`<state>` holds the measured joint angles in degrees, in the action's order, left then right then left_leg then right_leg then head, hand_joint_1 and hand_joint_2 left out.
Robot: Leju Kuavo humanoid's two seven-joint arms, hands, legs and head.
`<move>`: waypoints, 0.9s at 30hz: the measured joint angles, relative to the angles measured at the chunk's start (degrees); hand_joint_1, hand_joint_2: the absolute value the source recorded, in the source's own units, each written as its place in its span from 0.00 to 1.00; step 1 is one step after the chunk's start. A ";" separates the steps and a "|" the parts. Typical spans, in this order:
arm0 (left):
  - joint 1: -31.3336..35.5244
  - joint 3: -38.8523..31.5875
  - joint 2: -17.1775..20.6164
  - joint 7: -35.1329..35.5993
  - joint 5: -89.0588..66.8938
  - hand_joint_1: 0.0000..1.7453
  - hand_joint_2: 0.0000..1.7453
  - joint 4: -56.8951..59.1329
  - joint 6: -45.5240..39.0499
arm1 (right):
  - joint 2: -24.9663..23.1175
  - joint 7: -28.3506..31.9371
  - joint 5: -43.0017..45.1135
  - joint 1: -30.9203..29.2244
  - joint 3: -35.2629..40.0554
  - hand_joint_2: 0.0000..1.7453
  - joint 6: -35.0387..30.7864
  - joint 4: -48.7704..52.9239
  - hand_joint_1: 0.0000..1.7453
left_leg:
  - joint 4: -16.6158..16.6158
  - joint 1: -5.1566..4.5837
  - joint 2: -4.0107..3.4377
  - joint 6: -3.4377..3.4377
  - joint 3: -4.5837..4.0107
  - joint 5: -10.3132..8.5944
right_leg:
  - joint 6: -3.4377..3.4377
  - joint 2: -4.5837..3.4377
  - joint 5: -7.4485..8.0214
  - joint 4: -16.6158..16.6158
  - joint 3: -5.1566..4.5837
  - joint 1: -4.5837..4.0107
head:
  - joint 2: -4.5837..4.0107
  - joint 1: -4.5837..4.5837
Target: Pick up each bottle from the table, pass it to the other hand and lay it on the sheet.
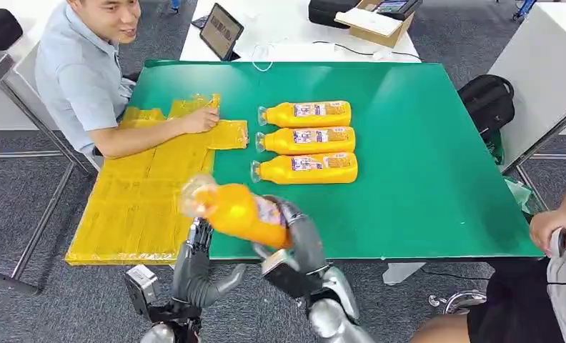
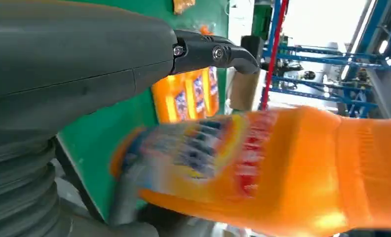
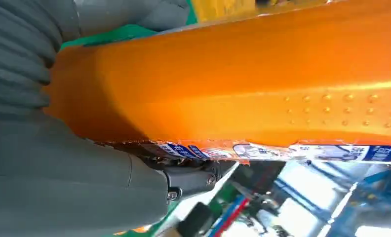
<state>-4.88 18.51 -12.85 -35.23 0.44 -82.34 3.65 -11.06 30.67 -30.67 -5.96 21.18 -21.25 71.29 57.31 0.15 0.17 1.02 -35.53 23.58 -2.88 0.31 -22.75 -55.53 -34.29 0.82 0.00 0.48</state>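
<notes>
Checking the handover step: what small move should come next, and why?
Probably close the left hand around the bottle. The right hand grips its base end, the neck end sits just above the left hand's open fingers, and the sheet lies on that side.

Both silver arms rise from the lower edge of the head view and lean toward each other over the near edge of the bench (image 1: 437, 214). The right robot hand (image 1: 301, 239) wraps its fingers around the lower body of an orange bottle (image 1: 239, 212). The left robot hand (image 1: 196, 246) reaches up just under the bottle's neck end, fingers extended.
</notes>
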 measured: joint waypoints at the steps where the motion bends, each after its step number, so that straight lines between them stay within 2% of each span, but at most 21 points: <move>1: 0.14 0.09 0.00 0.24 0.76 0.00 1.00 -0.35 0.24 | -0.32 0.24 -0.39 0.01 1.21 1.00 -0.61 -1.02 1.00 | 0.00 0.00 0.00 0.00 0.00 0.00 | 0.00 0.00 0.00 -0.01 0.00 0.00 | 0.00 0.02; 16: 0.48 1.55 0.07 2.89 3.91 0.00 1.00 -3.12 3.30 | -1.99 0.52 -2.80 -0.35 7.23 1.00 -4.76 -7.80 1.00 | 0.00 -0.02 0.01 0.00 -0.03 0.01 | 0.00 0.00 -0.01 0.00 -0.03 0.02 | 0.00 0.02; 17: 0.52 1.55 0.07 3.36 3.95 1.00 1.00 -3.10 3.43 | -2.07 0.52 -2.84 -0.42 7.36 1.00 -4.93 -8.06 1.00 | 0.00 -0.02 0.01 0.00 -0.03 0.00 | 0.01 0.00 -0.01 0.00 -0.03 0.01 | 0.00 0.02; 21: 0.65 1.57 0.07 4.22 4.48 1.00 1.00 -3.10 3.74 | -2.27 0.52 -3.01 -0.51 7.73 1.00 -5.31 -8.74 1.00 | 0.00 -0.01 0.00 0.00 -0.03 0.01 | 0.01 0.00 -0.01 0.00 -0.03 0.01 | 0.00 0.00; 25: 1.05 1.55 0.33 7.06 7.08 1.00 1.00 -2.29 5.29 | -2.27 0.52 -2.64 -0.63 8.10 1.00 -6.66 -9.42 0.80 | 0.00 -0.02 0.01 0.00 -0.04 0.01 | 0.00 0.01 -0.01 0.00 -0.02 0.02 | 0.00 -0.02; 27: 1.40 1.42 0.63 8.76 10.09 1.00 1.00 -1.55 7.16 | -2.25 0.52 -2.68 -0.62 8.21 1.00 -7.73 -9.72 0.80 | 0.00 -0.02 0.01 0.00 -0.04 0.01 | 0.00 0.00 -0.01 0.00 -0.02 0.02 | 0.00 0.00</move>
<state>-3.48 19.93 -12.22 -26.47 10.53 -83.89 10.82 -13.31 31.19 -33.35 -6.58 29.40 -28.98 61.57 57.32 0.13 0.18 1.02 -35.57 23.58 -2.87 0.31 -22.76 -55.53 -34.31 0.84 0.00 0.48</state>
